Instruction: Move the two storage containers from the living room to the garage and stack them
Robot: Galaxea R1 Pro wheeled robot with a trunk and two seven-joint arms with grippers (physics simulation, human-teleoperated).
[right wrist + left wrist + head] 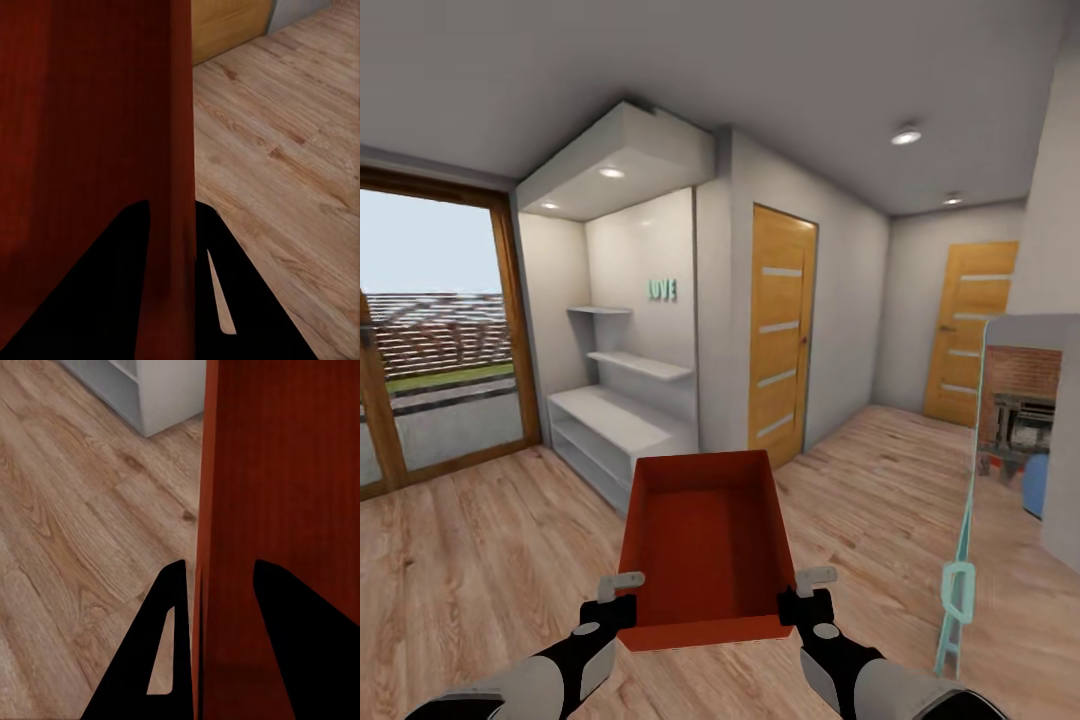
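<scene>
Between the two arms, low in the head view, one orange-red storage container [707, 545] is carried above the light wood plank floor [480, 540], open top up and empty inside. The left end effector [622, 596] is clamped on the container's left wall near its close corner, and the right end effector [802, 591] grips the right wall in the same way. From the left wrist view, the two black fingers [161, 660] straddle the red wall [281, 502], one on each face; the right wrist view shows its two fingers [225, 300] pinching the other wall [97, 120] likewise. Ahead stands a white alcove with two floating shelves [635, 360] and a low two-tier unit [610, 435], with teal "LOVE" lettering [662, 290] on its back wall. Two wooden doors are visible, one [780, 335] beside the alcove and one [970, 330] further off. A wood-framed glass door [440, 330] is on the left, and a mirror [1015, 425] reflecting a brick fireplace is on the right.
</scene>
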